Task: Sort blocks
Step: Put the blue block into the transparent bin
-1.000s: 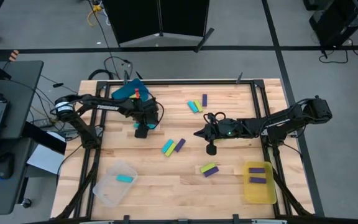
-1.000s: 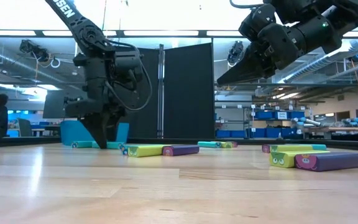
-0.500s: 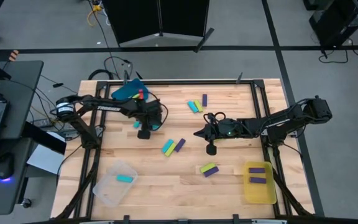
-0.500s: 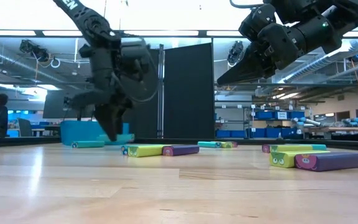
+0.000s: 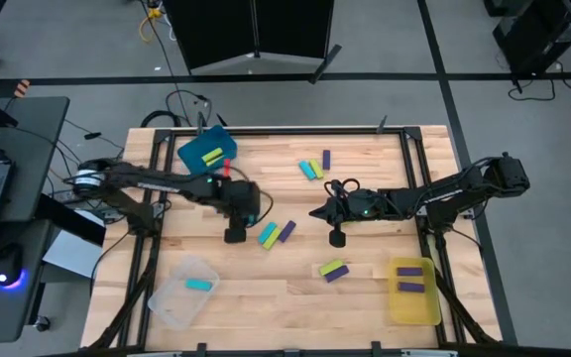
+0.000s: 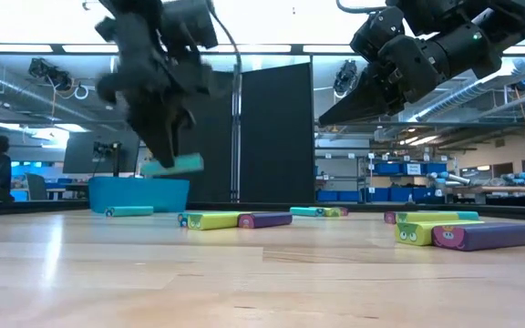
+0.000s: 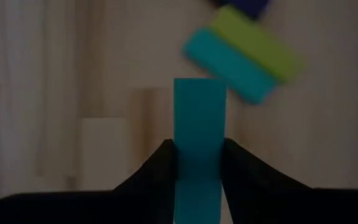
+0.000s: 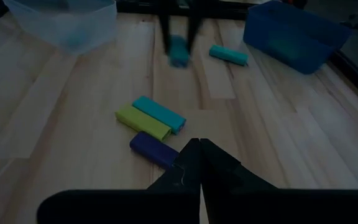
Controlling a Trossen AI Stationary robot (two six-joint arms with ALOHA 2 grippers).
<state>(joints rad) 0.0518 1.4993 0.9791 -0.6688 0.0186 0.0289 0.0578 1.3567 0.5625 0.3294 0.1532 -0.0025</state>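
Note:
My left gripper (image 6: 169, 153) hangs above the table's middle left, shut on a cyan block (image 7: 199, 124), which also shows as a level cyan block (image 6: 173, 165) in the low view. Below and beyond it lie a cyan, a lime and a purple block (image 5: 276, 233) side by side, flat on the wood. Another cyan block (image 8: 229, 55) lies near the blue bin (image 5: 206, 151). More blocks lie at the far middle (image 5: 313, 167) and near right (image 5: 333, 270). My right gripper (image 8: 197, 149) waits shut above the table's middle right, touching nothing. My left gripper pinches the cyan block's two long sides (image 7: 199, 155) between its two fingers (image 7: 166, 163), about mid-length. The fingers come steeply from above and lie across the block. The block is lifted clear of the table, about level, sticking out past the fingertips.
A clear bin (image 5: 181, 290) with one cyan block stands at the near left. At the near right, a yellow bin (image 5: 412, 288) holds purple blocks. The blue bin at the far left has two lime blocks in it. Bare wood lies between the groups.
My left gripper has risen from the table by the blue bin and swung toward the near edge and the table's middle, rolling its wrist. The cyan block that lay under it is now lifted clear; its neighbour stays on the wood.

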